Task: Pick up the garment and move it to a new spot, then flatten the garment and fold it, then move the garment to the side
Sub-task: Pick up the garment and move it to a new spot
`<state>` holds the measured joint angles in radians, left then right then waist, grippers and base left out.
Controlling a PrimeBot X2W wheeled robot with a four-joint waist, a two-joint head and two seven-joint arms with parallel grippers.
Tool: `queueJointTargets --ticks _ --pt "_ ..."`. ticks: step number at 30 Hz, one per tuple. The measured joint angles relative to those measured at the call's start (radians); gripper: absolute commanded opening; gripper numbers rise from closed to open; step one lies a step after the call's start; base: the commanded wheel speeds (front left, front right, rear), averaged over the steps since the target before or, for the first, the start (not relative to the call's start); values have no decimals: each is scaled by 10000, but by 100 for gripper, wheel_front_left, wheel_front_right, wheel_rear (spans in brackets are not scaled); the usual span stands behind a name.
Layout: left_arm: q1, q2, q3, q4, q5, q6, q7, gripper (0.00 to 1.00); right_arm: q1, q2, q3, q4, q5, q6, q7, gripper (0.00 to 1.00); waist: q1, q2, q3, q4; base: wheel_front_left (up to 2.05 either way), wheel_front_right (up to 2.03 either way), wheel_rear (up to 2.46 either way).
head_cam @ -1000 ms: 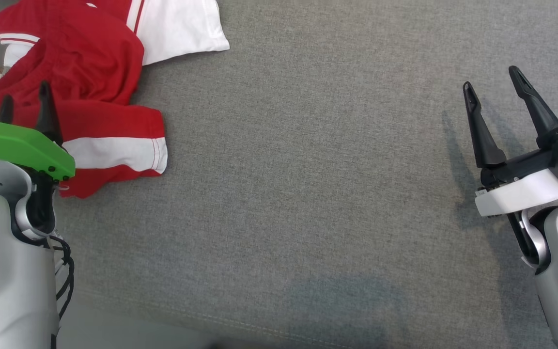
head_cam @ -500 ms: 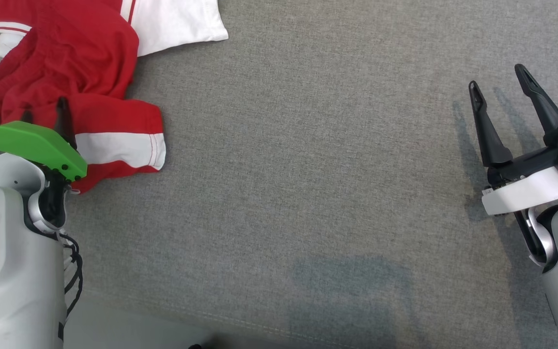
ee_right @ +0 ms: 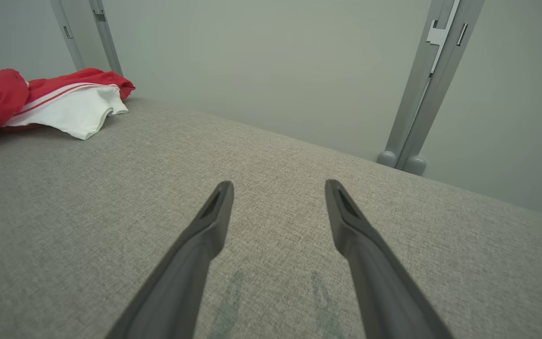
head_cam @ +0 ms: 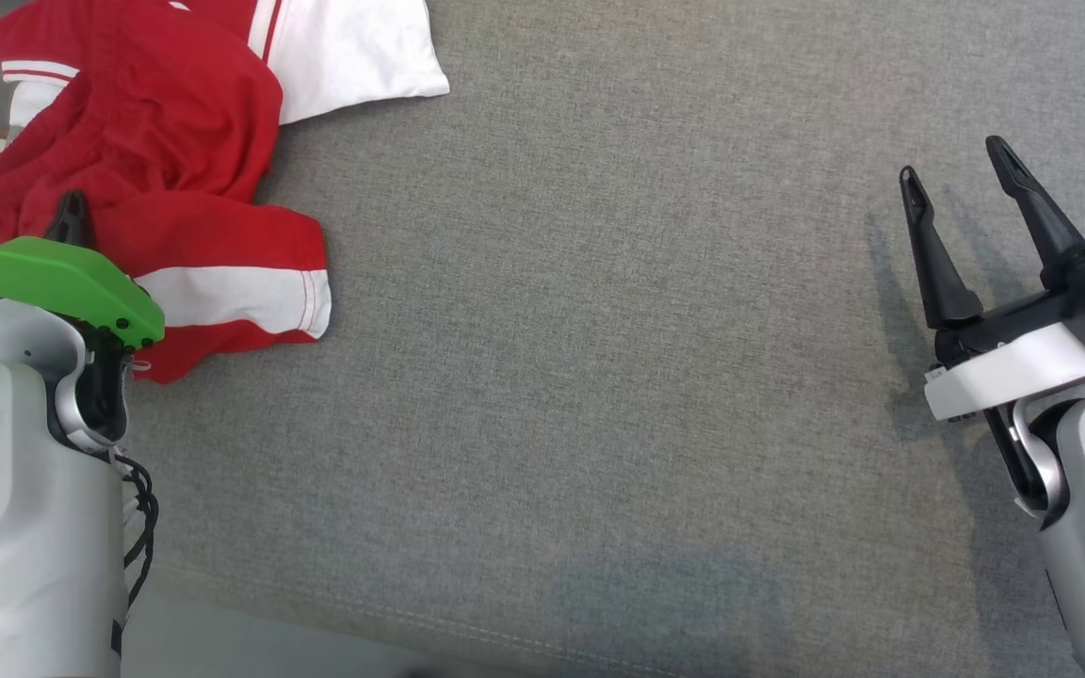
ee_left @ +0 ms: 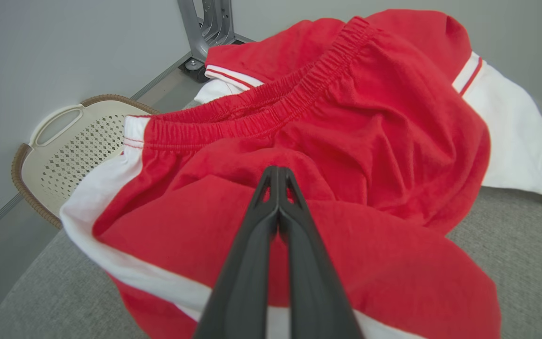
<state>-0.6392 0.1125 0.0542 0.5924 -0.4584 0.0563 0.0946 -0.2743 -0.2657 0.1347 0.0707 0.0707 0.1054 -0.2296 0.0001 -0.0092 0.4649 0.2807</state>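
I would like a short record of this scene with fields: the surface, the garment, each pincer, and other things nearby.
surface: grey woven cloth, flat
garment: red and white, elastic waistband, crumpled at the far left of the surface, not flattened or folded
left pincer: shut, tips at a red fold of the garment; whether cloth is pinched cannot be told
right pincer: open, holds nothing, over the surface at the right, far from the garment
nearby: pale perforated basket, past the surface edge, beside the garment
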Motion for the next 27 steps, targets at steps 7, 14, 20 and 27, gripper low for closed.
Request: queueJointTargets --ticks 7,14,20,27 --pt "-49 127 -176 -109 167 -355 -775 0 -36 186 15 336 115 0 -88 100 0 0 -525 -13 0 0 0" --pt "-160 270 -305 -217 397 -589 -1237 0 31 414 -19 627 291 -12 -165 100 0 0 -1150 -45 0 0 0" --pt "-111 115 -460 -573 428 -765 -2063 12 314 481 -176 853 430 -48 -176 100 0 0 -1691 -76 0 0 0" --pt "777 -366 -1112 -823 673 -1183 -2727 100 523 771 -307 1032 518 -280 -209 100 0 0 -2408 -129 0 0 0"
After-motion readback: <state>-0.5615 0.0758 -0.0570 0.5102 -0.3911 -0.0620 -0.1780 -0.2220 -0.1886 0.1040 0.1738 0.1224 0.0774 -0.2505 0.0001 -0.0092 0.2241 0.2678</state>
